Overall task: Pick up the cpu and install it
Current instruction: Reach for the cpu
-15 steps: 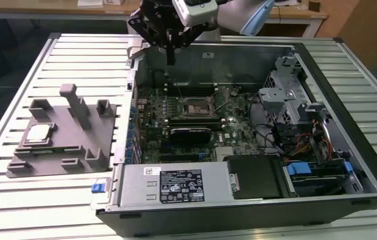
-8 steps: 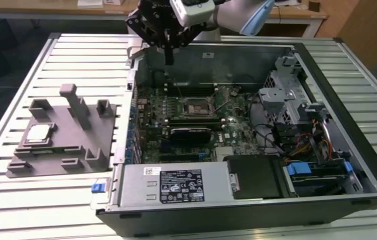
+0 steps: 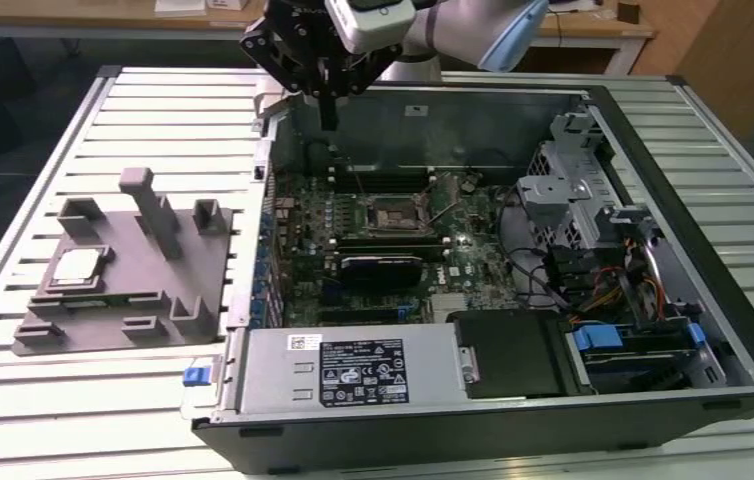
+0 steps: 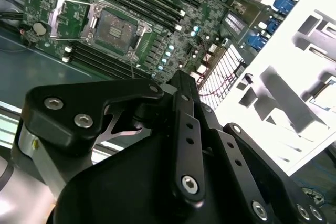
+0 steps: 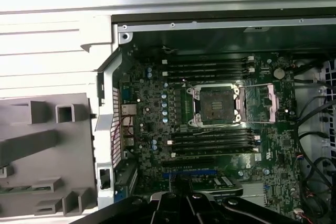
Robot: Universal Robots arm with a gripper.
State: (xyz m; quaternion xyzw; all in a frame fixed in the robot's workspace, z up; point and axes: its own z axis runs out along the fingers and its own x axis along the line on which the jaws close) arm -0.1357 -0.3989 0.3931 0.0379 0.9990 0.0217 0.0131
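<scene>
Silver-topped and square, the cpu (image 3: 80, 267) lies flat on the grey fixture (image 3: 150, 290), which stands on the slatted table (image 3: 30, 400) just beside the open computer case (image 3: 484, 425), on the exterior view's left of it. The gripper (image 3: 330, 125) hovers above the case's far wall, well apart from the cpu, its jaws pressed together with nothing between them. Inside the case, the socket (image 5: 216, 106) sits bare on the green board (image 5: 283, 145) with its metal frame (image 5: 273, 98) swung open beside it. White labels (image 3: 357, 370) cover the grey box along the case's near edge, but their print is too small to read.
</scene>
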